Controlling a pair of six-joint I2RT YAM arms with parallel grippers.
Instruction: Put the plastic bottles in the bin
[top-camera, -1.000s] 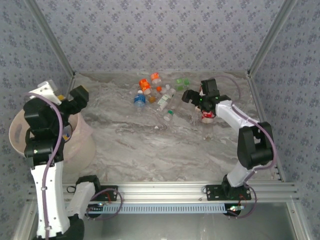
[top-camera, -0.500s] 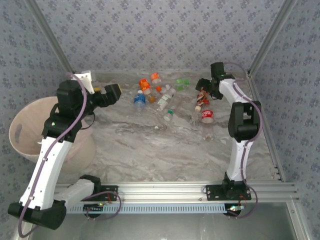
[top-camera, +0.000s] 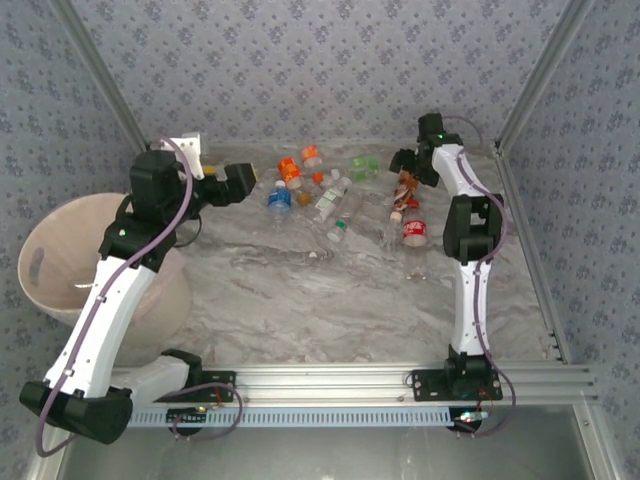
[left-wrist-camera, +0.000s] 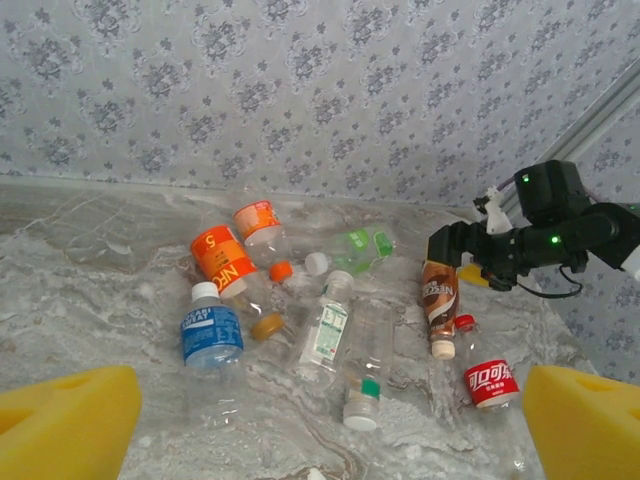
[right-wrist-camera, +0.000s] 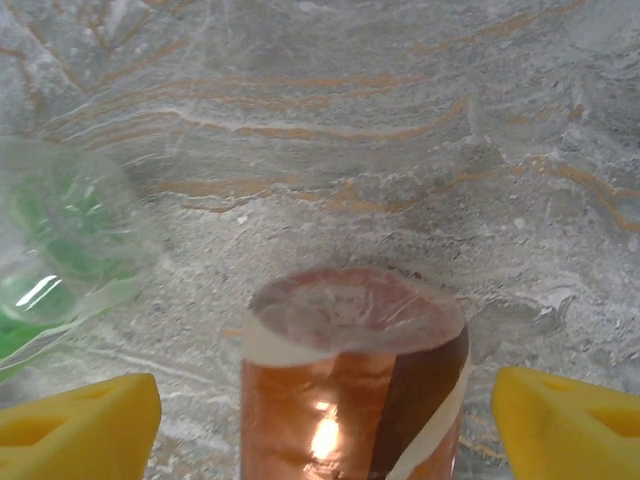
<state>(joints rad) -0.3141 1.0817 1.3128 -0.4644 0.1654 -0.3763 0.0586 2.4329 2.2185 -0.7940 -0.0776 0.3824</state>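
Progress: early, by my read. At least eight bottles (left-wrist-camera: 325, 330) lie in a loose cluster on the table (top-camera: 300, 290), none lifted. The bin (top-camera: 40, 285) sits behind the left gripper (top-camera: 243, 182), off toward its base and well apart from the right gripper (top-camera: 405, 168). The left arm hides part of the bin's inside, so I can't tell whether anything is in it yet.

Left gripper: jaws wide open, holding nothing, touching nothing. It's pointed at the cluster, which lies ahead of it.

Right gripper: jaws open, straddling the brown bottle (right-wrist-camera: 350, 380). Its base end sits between the pads (right-wrist-camera: 75, 425) with a gap on each side, so no contact yet. A green bottle (right-wrist-camera: 50, 250) lies just beyond the pad at the left of the wrist view.

Left to do: close on the brown bottle, carry it across to the bin, then repeat for the rest.
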